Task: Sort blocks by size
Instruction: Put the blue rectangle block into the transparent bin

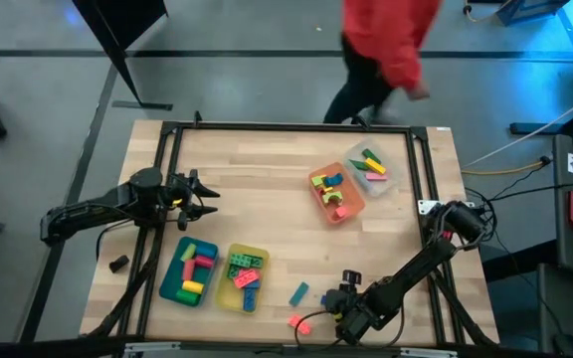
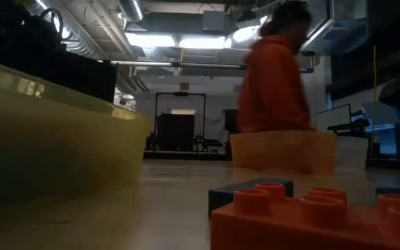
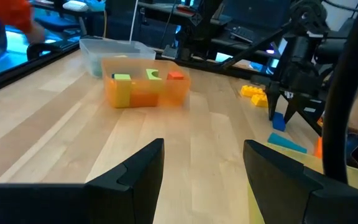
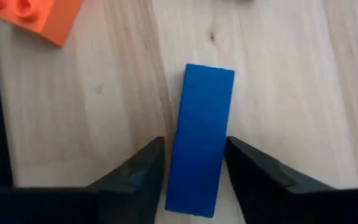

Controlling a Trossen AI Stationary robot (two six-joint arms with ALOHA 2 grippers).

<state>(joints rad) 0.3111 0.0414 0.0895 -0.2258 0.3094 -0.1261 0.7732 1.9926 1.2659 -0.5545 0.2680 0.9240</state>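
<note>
At the near edge of the worktop the right end effector stood over a blue block, one finger on each long side and lying against or just off it. Whether it was clamped could not be told, and the block looked to be flat on the wood. Straddling the narrow width probably gave the surest hold on a long bar. A red-orange block lay just beside it, and a teal block a little further in.

Further back on the left stood the teal tray and the yellow tray, side by side with a narrow gap between them and each holding several blocks, likely as separate size groups. The left end effector waited beyond them with its fingers apart, holding nothing and clear of the work. Toward the far right stood the orange tray and the clear tray, also holding blocks. Beyond the worktop a person in a red top was passing.
</note>
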